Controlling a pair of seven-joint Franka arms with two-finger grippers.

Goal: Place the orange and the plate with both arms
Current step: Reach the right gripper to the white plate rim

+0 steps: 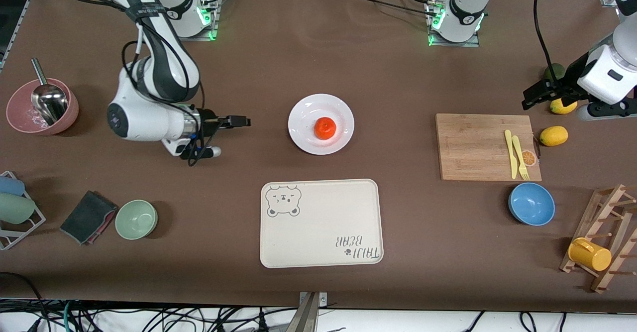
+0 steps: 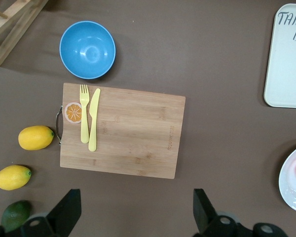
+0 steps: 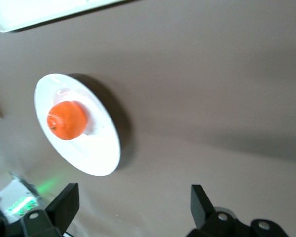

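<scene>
The orange (image 1: 325, 128) is small, round and red-orange, slightly flattened; it sits on the plate (image 1: 303, 113) — plain, glossy white with a shallow rim — mid-tabletop (image 1: 318, 53), farther from the front camera than the cream bear-print tray (image 1: 321, 222). The right gripper (image 1: 238, 121) hangs well above the tabletop toward the right arm's end, well apart from the plate, fingers spread and empty; the left gripper (image 1: 537, 93) is over the lemons (image 1: 554, 135) past the cutting board (image 1: 477, 145), also spread and empty. The right wrist view shows the orange's small stem dimple — unseen from the front; the left wrist view catches only the plate's edge and part of the orange.
</scene>
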